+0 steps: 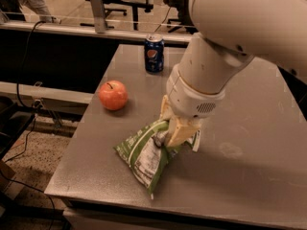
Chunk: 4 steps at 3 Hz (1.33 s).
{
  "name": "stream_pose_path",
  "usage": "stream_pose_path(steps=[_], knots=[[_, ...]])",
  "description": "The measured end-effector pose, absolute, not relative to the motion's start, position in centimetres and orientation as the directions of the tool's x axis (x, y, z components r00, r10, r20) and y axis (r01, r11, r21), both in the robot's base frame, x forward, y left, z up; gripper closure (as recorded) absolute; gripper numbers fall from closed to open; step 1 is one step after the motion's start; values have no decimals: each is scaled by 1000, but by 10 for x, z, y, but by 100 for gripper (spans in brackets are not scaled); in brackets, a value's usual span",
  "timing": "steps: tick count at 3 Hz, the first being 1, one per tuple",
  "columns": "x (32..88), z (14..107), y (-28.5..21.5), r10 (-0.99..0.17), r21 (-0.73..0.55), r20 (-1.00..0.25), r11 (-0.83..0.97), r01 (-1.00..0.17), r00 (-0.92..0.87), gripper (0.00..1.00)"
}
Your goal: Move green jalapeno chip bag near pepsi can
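Observation:
The green jalapeno chip bag (142, 152) is a crumpled light-green foil bag with a white label panel. It lies on the grey table (249, 176) near the front left. My gripper (168, 128) reaches down from the large white arm and is shut on the bag's upper right end. The pepsi can (154, 53) stands upright at the back of the table, well apart from the bag and behind the gripper.
A red apple (113, 95) sits on the table's left side, between the can and the bag. The table's left and front edges are close to the bag. Office chairs and a rail stand behind the table; cables lie on the floor at left.

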State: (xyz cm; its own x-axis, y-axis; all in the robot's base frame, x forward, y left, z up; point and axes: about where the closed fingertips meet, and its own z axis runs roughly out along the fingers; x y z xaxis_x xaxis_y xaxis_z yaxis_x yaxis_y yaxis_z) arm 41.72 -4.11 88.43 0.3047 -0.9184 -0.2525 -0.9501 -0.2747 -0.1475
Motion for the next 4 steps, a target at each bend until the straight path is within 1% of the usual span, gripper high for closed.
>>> stream_pose_path(steps=[1, 2, 4], knots=[[457, 903, -64, -934, -192, -245, -217, -957, 261, 100], [511, 911, -99, -949, -227, -250, -135, -964, 192, 100], [579, 908, -135, -952, -235, -301, 18, -972, 55, 100]])
